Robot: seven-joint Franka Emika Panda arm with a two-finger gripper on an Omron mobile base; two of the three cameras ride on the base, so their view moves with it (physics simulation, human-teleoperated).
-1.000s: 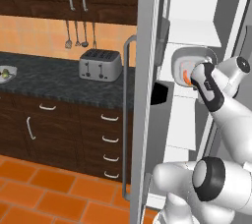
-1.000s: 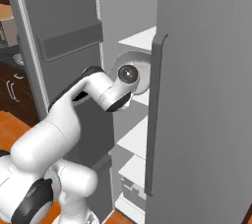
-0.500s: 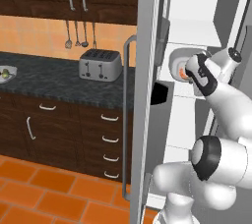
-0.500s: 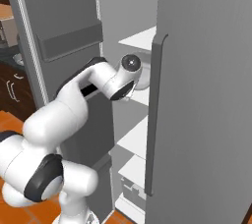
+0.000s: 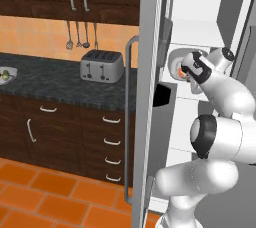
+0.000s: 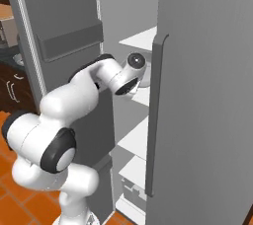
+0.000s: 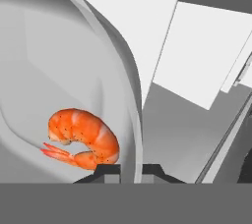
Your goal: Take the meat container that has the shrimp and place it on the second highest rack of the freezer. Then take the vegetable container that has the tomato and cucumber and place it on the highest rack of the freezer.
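Freezer (image 5: 150,97): tall silver-grey appliance, door swung open, long vertical grey handle (image 5: 128,122) on the door's edge. White interior with flat white shelves; the arm reaches in from the front, so the fingers sit inside the cabinet, between shelves.

Highest rack (image 5: 200,32): flat white shelf, above the fingers and the container they carry.

Counter (image 5: 60,84): dark speckled top over dark wood drawers, well apart from the fingers, on the far side of the open door in the left base view.

Toaster (image 5: 102,66): silver, four-slot, standing on the counter under hanging utensils (image 5: 77,39), well apart from the fingers.

Meat container (image 7: 59,70): pale grey tub with a rounded rim. Its wall runs down between the two finger tips in the hand view; in the left base view it (image 5: 176,64) shows tipped on its side, the opening facing the camera, held at the end of the arm inside the freezer.

Fingers (image 7: 131,171): closed on the meat container's rim, one dark tip on each side of the wall.

Shrimp (image 7: 83,138): small curled orange-pink piece lying inside the meat container, just beside the fingers on the inner side of the wall; seen as an orange spot (image 5: 181,72) in the tub in the left base view.
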